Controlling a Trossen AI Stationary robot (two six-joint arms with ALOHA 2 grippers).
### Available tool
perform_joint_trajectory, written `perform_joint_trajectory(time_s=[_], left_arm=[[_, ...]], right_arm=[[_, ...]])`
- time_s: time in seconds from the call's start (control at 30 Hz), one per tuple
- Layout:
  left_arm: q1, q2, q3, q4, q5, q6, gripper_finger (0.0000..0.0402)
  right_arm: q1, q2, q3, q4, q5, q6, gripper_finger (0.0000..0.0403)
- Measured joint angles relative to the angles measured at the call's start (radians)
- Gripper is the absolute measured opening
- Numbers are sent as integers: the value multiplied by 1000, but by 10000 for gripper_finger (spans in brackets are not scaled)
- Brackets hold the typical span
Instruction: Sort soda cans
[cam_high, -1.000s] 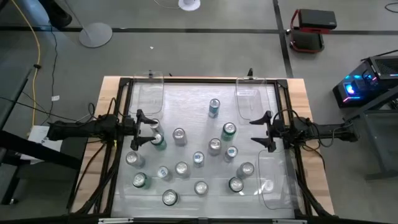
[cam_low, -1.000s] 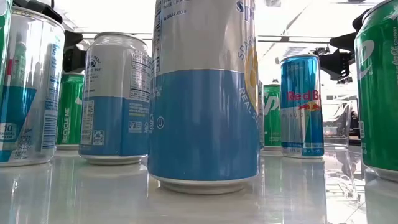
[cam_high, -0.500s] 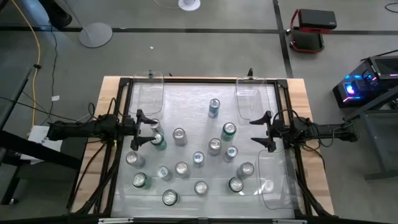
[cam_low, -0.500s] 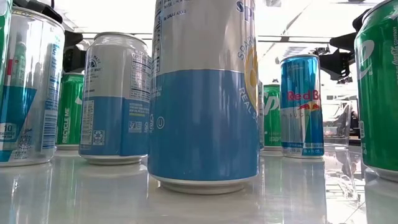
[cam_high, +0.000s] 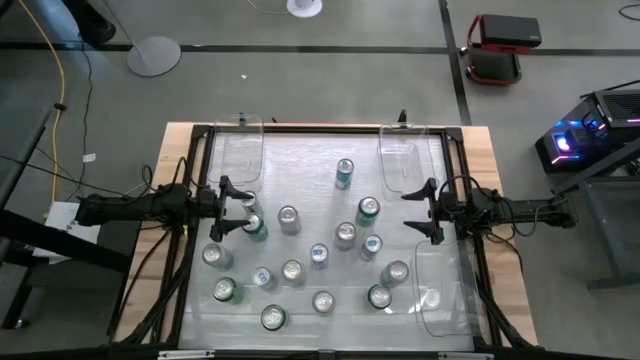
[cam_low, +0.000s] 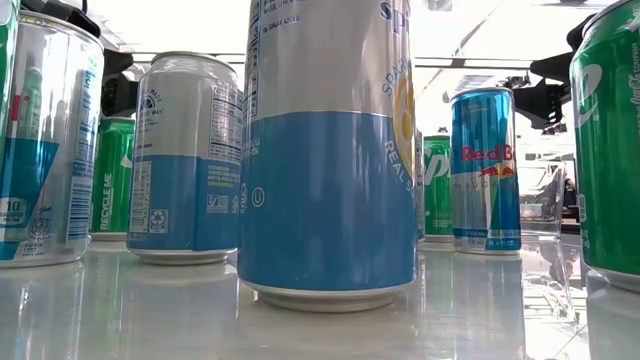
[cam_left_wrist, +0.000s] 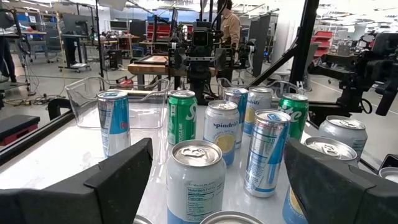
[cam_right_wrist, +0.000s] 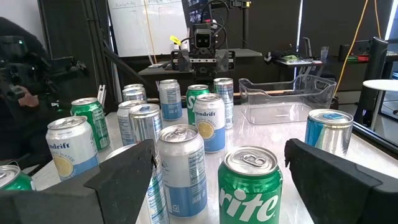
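My left end effector (cam_high: 243, 212) is wide and holds nothing, sitting at the left edge of the worktop (cam_high: 300, 150) just beside a green can (cam_high: 256, 226). My right end effector (cam_high: 421, 212) is also wide and empty at the right edge. The soda cans (cam_high: 318, 255) stand upright, clustered mid-worktop, none yet in the clear bins (cam_high: 243, 150). Likely risk: cans stand close together, so reaching for an inner one could knock its neighbours over and send them rolling. In my left wrist view a silver can (cam_left_wrist: 196, 180) stands right between my fingers (cam_left_wrist: 121, 174), with others crowding behind it. Frame bars (cam_high: 330, 128) edge the worktop.
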Motion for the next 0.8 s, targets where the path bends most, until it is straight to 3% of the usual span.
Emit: perform_joint_trajectory(time_s=[0.4,0.6,0.8], left_arm=[[0,0,-1,15,0,-18,340],[0,0,0,29,0,-187,340],[0,0,0,164,-5,-332,340]], right_arm=[[0,0,0,0,0,0,350],[0,0,0,0,0,0,350],[0,0,0,0,0,0,350]])
